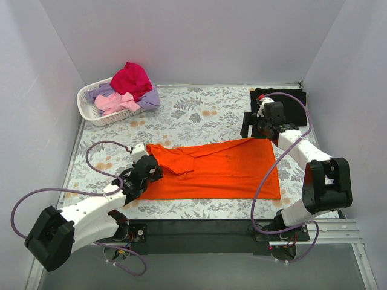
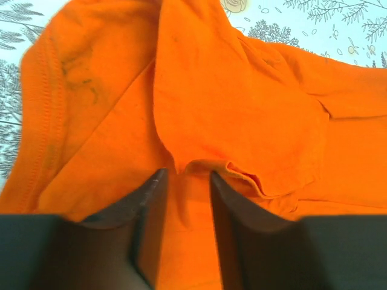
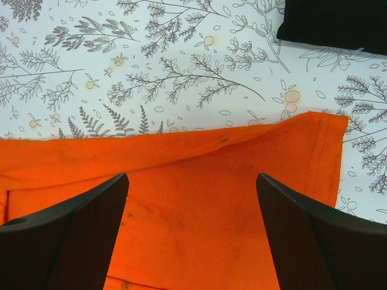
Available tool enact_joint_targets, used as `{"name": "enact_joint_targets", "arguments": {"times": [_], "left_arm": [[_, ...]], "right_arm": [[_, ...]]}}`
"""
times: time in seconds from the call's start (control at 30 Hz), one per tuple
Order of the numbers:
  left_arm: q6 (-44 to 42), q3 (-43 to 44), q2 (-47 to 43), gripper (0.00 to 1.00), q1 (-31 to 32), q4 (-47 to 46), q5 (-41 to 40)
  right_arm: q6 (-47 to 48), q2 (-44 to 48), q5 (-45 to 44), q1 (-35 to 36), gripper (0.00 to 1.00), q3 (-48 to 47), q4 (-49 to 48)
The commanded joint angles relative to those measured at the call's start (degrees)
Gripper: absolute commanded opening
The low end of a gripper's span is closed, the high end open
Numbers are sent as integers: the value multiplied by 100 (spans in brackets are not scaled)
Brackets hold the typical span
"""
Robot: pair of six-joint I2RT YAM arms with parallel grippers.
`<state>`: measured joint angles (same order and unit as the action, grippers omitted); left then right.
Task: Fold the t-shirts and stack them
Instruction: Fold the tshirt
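Orange t-shirt (image 1: 224,169) lies spread, bearing dark smudges (image 2: 78,75).

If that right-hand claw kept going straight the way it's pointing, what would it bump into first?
Probably the orange t-shirt, which lies spread just beneath the open right gripper, though depth is hard to judge from here.

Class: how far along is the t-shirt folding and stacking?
Done: the black t-shirt lies folded at the far right. In hand: the orange t-shirt, one sleeve folded in, with left gripper and right gripper open over it. Left: magenta, pink and lavender shirts in the basket.
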<state>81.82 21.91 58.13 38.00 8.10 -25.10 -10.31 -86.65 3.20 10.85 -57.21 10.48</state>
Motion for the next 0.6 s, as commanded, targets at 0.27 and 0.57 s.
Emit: {"name": "enact_joint_targets", "arguments": {"times": [0.27, 0.57], "left_arm": [[880, -73, -803, 62, 6, 694, -496], [89, -372, 48, 67, -1108, -1696, 917]], "right_arm": [[55, 52, -39, -4, 78, -80, -134], [37, 43, 75, -4, 79, -80, -143]]}}
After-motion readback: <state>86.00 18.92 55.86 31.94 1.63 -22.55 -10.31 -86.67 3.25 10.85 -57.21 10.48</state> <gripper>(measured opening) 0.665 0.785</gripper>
